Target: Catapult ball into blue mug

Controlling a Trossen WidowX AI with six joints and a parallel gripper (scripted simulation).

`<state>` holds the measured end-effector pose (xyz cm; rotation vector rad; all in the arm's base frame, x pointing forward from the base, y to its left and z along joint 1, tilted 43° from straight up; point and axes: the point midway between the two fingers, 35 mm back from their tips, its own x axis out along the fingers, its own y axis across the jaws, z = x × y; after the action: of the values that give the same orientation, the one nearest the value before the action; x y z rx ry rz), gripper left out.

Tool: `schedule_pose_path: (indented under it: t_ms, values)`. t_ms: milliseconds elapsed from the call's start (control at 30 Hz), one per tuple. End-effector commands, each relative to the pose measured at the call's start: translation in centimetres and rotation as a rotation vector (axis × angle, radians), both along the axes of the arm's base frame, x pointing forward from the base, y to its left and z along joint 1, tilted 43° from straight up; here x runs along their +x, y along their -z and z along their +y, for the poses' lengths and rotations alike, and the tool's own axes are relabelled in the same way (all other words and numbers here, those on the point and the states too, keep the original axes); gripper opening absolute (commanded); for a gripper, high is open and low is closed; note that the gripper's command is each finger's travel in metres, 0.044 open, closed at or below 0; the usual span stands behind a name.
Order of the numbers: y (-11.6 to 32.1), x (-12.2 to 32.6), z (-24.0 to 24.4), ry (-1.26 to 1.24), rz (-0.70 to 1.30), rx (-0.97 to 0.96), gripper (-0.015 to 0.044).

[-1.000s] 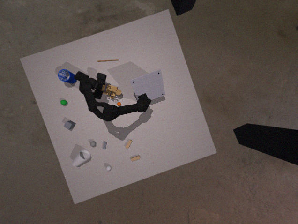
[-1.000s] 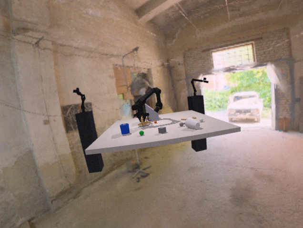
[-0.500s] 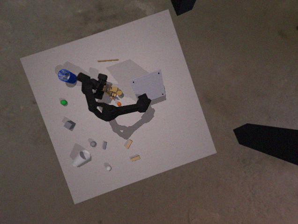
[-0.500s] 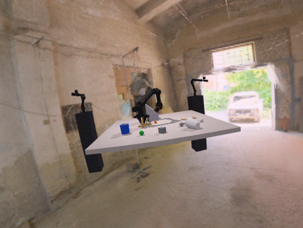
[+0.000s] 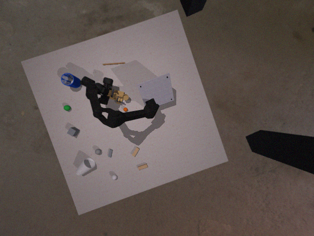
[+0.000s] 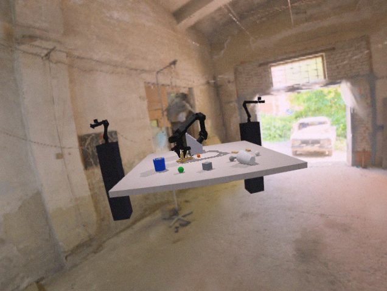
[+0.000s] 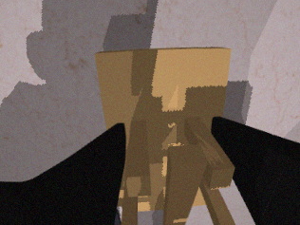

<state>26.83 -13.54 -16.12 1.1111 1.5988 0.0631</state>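
Observation:
The tan wooden catapult stands on the table, its round end on the side away from the blue mug. The mug stands upright near the table's edge. My gripper is open, low over the catapult, with a finger on each side of its upright parts; narrow gaps show beside them in the wrist view. A small orange ball lies on the table beside the catapult, near the round end. My arm partly hides the catapult in the top view.
A green ball, a grey block, a grey ball, a white cup lying on its side and a white ball are on the table. A pale panel stands by my arm's base. A thin stick lies beyond.

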Motion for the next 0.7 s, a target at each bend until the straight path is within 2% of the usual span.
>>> schedule_pose_path:
  t_ms: [0, 133, 233, 300, 667]
  values:
    - [0.0, 0.0, 0.0, -0.001, -0.002, -0.001, 0.0341]
    - [-2.8, 0.0, -3.0, 0.0, 0.0, -0.004, 0.044]
    - [-6.5, -0.7, -6.1, 0.0, 0.002, -0.004, 0.044]
    - [-7.4, -0.9, -6.8, 0.0, 0.002, -0.004, 0.044]
    - [-6.3, -0.8, -5.8, 0.01, -0.002, -0.005, 0.044]
